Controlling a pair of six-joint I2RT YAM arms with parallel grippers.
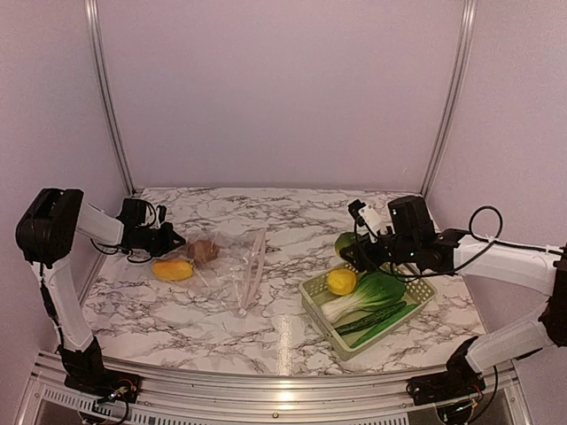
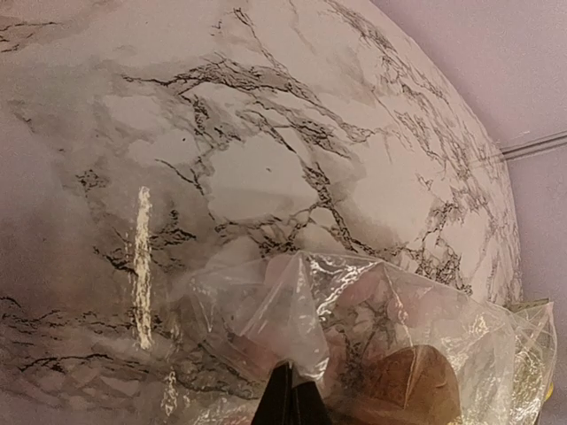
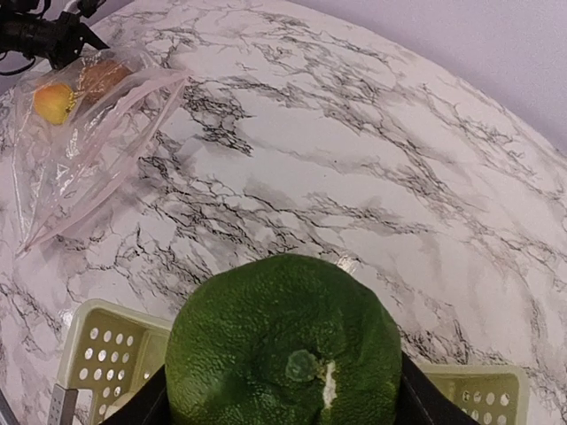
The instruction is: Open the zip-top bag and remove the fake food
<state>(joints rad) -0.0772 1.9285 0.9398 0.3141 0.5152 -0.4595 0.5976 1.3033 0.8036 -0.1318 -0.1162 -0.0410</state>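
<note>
1. Pinching a corner of the zip-top bag point(image 1: 239, 266), the left gripper point(image 2: 288, 400) is clamped on the plastic.
2. The bag lies on the marble table point(image 1: 301, 221), with 2 pieces inside: a brown potato point(image 1: 204, 251) and an orange-yellow fruit point(image 1: 173, 269).
3. The right gripper point(image 3: 283, 390) clasps a green fruit point(image 3: 283, 341) over the basket point(image 1: 317, 310), which contains a lemon point(image 1: 342, 282), a bok choy point(image 1: 368, 295) and a cucumber point(image 1: 379, 319).

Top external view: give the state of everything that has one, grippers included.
zip-top bag: lying flat, mouth looks open
potato: inside the bag
orange-yellow fruit: inside the bag
green fruit: held over the basket
lemon: in the basket
bok choy: in the basket
cucumber: in the basket
left gripper: shut on the zip-top bag
right gripper: partly open around the green fruit
</note>
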